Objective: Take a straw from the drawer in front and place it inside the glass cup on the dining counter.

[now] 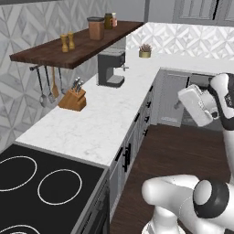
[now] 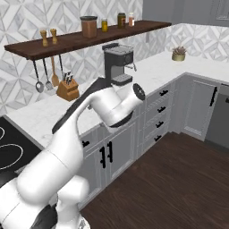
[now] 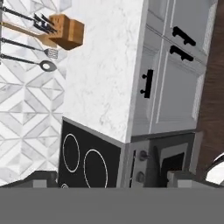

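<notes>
1. Your pincer [image 3: 112, 183] stands wide and holds nothing; its dark tips barely rise at the bottom of the hand view, aimed at the stove [image 3: 87, 159] and cabinet fronts.
2. The arm [image 2: 112, 105] hangs raised beside the table [image 1: 105, 114], apparently not yet reaching for anything.
3. The drawers [image 2: 159, 107] under the table are all closed, so the straw is probably hidden in one; I cannot tell which.
4. Knife block [image 1: 73, 98] and coffee machine [image 1: 111, 68] sit within your reach.
</notes>
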Robot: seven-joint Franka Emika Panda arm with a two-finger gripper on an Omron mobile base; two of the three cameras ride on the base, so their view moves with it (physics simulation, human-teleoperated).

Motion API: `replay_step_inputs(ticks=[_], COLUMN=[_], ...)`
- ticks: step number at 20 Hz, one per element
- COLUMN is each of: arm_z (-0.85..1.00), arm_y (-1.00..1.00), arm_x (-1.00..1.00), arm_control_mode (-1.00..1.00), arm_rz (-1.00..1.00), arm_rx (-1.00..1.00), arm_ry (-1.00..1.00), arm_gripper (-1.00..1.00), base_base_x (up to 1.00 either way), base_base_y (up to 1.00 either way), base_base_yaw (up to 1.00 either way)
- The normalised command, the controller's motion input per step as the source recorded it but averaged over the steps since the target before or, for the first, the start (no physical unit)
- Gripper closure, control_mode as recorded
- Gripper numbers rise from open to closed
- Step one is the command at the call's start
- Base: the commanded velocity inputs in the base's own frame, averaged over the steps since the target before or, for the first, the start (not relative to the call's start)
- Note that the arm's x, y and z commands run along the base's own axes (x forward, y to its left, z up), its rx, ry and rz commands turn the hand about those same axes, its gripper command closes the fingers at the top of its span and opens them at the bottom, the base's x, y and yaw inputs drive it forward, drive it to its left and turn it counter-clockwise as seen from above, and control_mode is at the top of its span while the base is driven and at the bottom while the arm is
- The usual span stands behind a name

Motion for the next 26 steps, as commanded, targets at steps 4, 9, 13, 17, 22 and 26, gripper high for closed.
replay_step_inputs(ticks=[4,9,13,17,22,26], arm_z=[-0.93,-0.89,-0.73,-0.63,-0.47,-0.34], arm_y=[-0.44,0.0,0.06,0.23,0.3,0.24], arm_x=[0.08,0.03,0.01,0.2,0.44,0.52], arm_control_mode=[-1.0,-1.0,-1.0,-1.0,-1.0,-1.0], arm_rz=[0.0,0.0,0.0,0.0,0.0,0.0], arm_rx=[0.37,0.13,0.08,0.08,0.06,0.04], arm_ry=[-0.16,-0.35,-0.23,-0.16,-0.12,-0.01], arm_gripper=[-1.0,-1.0,-1.0,-1.0,-1.0,-1.0], base_base_x=[0.0,0.0,0.0,0.0,0.0,0.0], base_base_y=[0.0,0.0,0.0,0.0,0.0,0.0], base_base_yaw=[0.0,0.0,0.0,0.0,0.0,0.0])
